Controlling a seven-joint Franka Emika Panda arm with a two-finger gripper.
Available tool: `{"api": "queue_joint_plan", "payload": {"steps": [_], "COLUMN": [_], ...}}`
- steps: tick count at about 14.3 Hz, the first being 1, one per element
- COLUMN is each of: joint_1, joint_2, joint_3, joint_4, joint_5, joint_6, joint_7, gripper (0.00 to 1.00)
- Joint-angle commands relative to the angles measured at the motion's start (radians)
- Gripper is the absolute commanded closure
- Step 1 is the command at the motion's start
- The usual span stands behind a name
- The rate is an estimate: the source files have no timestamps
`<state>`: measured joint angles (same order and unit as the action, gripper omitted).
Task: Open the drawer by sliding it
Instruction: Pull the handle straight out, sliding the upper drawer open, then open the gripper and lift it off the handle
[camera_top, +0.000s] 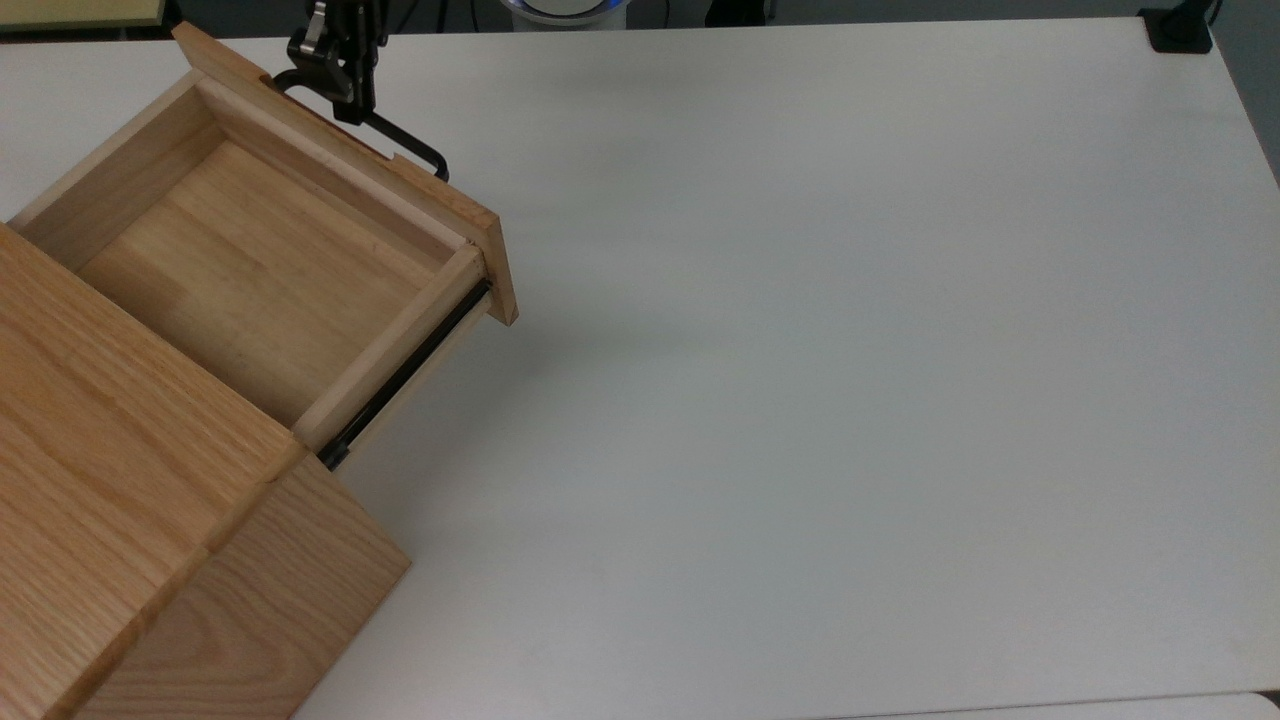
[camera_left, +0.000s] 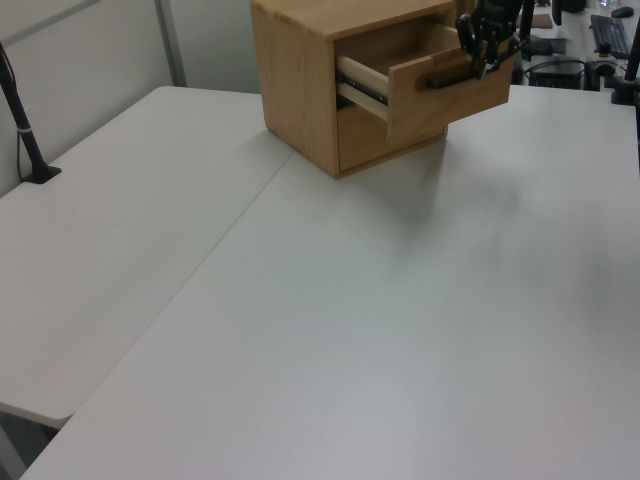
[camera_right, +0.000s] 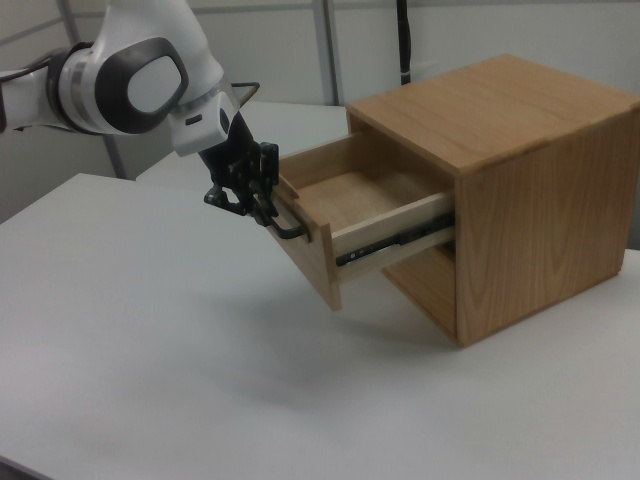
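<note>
While clenched on the black bar handle (camera_top: 400, 140), the claw (camera_top: 345, 75) sits at the far left of the top view. Drawer (camera_top: 260, 260) juts well out of the cabinet (camera_right: 510, 190) on the desk (camera_top: 800, 400), its body trailing back from claw toward cabinet. Slide axis runs diagonally, cabinet to claw. Count: one drawer, one handle, one cabinet, one claw.

in the top view we find the cabinet (camera_top: 130, 520) at the table's (camera_top: 800, 400) near left, its drawer (camera_top: 260, 260) projecting far-right (gripper (camera_top: 345, 85) at the handle (camera_top: 400, 140), beyond the front panel).
</note>
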<state>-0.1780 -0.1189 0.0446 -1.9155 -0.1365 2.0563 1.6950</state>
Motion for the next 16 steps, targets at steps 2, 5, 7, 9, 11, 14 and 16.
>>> {"api": "queue_joint_plan", "payload": {"steps": [2, 5, 7, 9, 11, 14, 16], "joint_1": [0.038, 0.038, 0.038, 0.038, 0.037, 0.038, 0.07], "joint_2": [-0.047, -0.047, -0.053, -0.058, -0.068, -0.07, -0.064], "joint_3": [0.009, 0.009, 0.009, 0.009, 0.008, 0.009, 0.009], "joint_4": [-0.013, -0.003, 0.015, 0.027, 0.044, 0.105, 0.148], "joint_5": [-0.003, -0.003, -0.003, -0.003, -0.003, 0.009, 0.023], "joint_6": [-0.053, -0.067, -0.08, -0.084, -0.084, -0.138, -0.192], "joint_7": [-0.049, -0.054, -0.054, -0.058, -0.066, -0.185, -0.335], "gripper": [0.93, 0.46, 0.39, 0.29, 0.16, 0.0, 0.0]}}
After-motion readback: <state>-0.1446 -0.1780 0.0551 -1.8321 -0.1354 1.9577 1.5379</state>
